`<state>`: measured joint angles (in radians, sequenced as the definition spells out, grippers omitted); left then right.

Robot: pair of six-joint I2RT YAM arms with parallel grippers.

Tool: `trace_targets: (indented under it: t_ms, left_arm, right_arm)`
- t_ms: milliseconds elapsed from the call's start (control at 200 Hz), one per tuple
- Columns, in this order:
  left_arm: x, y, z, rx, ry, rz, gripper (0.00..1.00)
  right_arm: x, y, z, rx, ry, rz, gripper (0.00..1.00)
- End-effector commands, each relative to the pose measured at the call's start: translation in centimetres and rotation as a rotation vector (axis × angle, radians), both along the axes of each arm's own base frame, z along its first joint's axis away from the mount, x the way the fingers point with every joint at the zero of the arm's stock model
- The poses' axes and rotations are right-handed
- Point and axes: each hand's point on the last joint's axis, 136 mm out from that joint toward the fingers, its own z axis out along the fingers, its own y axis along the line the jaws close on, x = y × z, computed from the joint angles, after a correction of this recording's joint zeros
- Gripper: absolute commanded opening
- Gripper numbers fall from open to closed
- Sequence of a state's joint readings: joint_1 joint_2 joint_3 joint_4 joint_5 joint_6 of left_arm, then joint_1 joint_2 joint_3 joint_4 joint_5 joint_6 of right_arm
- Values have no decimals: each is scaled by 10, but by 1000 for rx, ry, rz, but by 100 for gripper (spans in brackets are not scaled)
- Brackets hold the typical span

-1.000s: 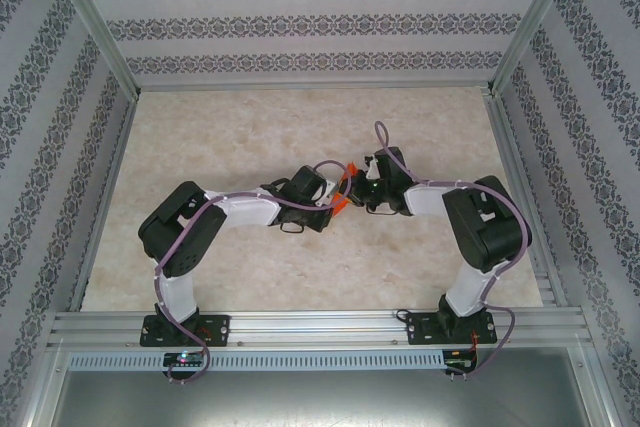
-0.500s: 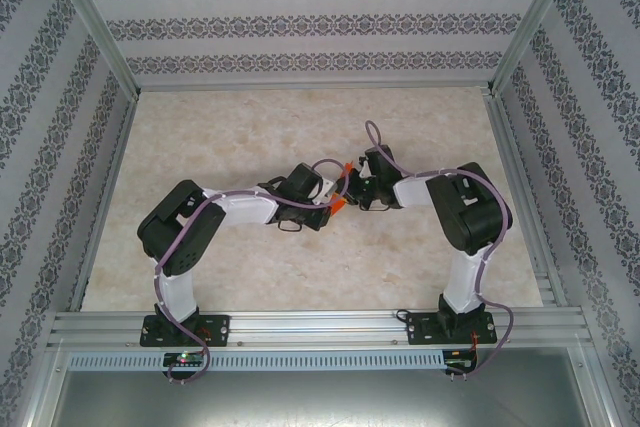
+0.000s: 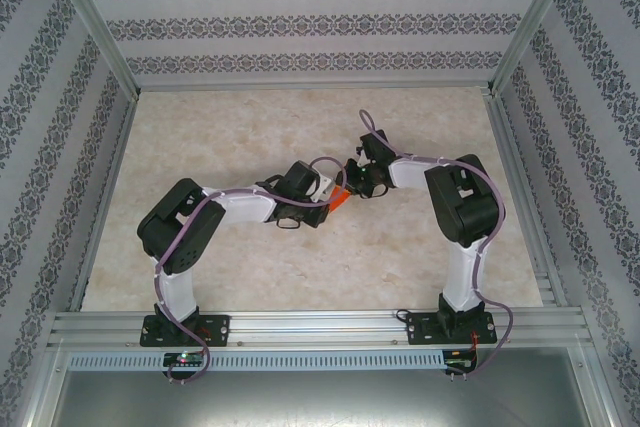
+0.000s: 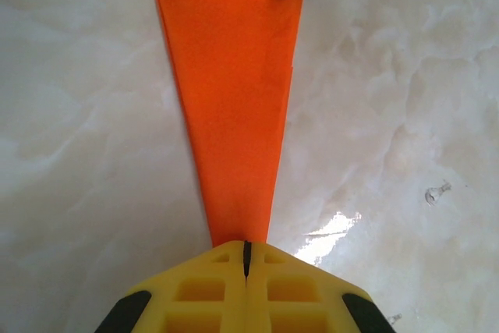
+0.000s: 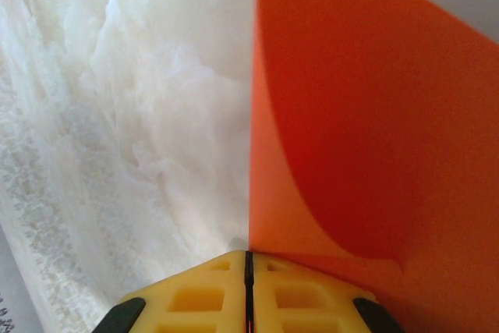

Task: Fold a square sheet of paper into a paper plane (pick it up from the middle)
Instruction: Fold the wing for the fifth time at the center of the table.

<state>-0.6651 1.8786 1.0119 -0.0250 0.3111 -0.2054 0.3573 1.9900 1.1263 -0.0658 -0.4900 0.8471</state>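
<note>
Fold stage, late. Holding paper plane (image 4: 234,115) stretched over table (image 4: 390,115) middle: left gripper (image 4: 245,259) clenched on narrow tip, right gripper (image 5: 248,263) shut, pressing along paper near wide end. Next, probably: sharpening crease without tearing.

The orange-red paper (image 4: 234,115) looked thin, smooth and matt; the table (image 4: 405,99) was pale marbled stuff, glossy (a glare spot shone on it); the left gripper's fingers (image 4: 203,290) were dull moulded yellow plastic; the frame rail (image 3: 300,325) looked like bare silvery metal.
</note>
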Motion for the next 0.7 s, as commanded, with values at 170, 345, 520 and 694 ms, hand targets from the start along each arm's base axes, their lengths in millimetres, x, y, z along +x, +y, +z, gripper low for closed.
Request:
trace_targets:
  t_ms: [170, 345, 520, 694]
  left_arm:
    - [-74, 70, -78, 262, 317, 2, 3]
    - [-77, 71, -76, 251, 325, -11, 2]
    - [-76, 67, -76, 236, 337, -19, 2]
    - [-75, 67, -74, 232, 340, -15, 2]
  right_arm:
    - [43, -57, -25, -150, -7, -125, 9]
    - [61, -66, -24, -133, -1, -146, 9]
    - [78, -75, -19, -129, -5, -164, 9]
    - [91, -88, -23, -136, 2, -184, 9]
